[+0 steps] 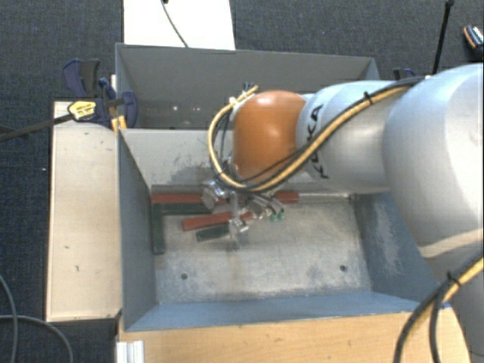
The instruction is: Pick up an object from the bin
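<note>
Reaching in: the arm [363, 142] is stretched across the right edge of the bin [287, 271], with its orange cover [265, 138] held above the back half of the floor.
Gripper [236, 225]: set low near the floor, toward the back-left corner; whether it is wide or narrow cannot be told, and nothing is seen held.
Short red bar [198, 223]: laid flat just left of the gripper; contact cannot be told. It is judged the likeliest pick, being nearest.
Dark green block [209, 234]: laid just in front of the short red bar, beside the gripper.
Long red bar [175, 197]: laid along the foot of the back wall, so it is judged awkward to clasp.
Dark green bar [157, 229]: laid along the left wall, apart from the gripper.
</note>
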`<state>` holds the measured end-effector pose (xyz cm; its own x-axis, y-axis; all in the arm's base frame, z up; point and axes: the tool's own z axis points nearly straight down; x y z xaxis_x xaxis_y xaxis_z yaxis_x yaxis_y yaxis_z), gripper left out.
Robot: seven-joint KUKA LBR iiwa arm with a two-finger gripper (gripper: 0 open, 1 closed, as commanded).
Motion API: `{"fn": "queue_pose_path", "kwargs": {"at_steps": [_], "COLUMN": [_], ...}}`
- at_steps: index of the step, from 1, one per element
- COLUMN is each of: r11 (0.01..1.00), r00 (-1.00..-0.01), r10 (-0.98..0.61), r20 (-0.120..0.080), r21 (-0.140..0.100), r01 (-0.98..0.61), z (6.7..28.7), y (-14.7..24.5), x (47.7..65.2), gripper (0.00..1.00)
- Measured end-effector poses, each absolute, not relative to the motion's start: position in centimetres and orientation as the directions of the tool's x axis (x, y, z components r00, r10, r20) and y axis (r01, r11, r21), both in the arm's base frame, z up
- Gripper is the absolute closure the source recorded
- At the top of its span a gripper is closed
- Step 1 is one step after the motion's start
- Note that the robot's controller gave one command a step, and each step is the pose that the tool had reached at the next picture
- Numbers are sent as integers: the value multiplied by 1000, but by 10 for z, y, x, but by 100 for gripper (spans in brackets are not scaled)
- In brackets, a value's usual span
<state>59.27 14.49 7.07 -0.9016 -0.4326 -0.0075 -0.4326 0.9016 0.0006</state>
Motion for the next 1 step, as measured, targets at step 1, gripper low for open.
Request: {"fn": "queue_pose_path", "kwargs": {"at_steps": [1], "r11": [906], "r00": [-906], "r10": [-423], "r20": [-12], "r21": [0], "r01": [-423], "z": [73], "y": [144], "x": [595], "gripper": [100]}}
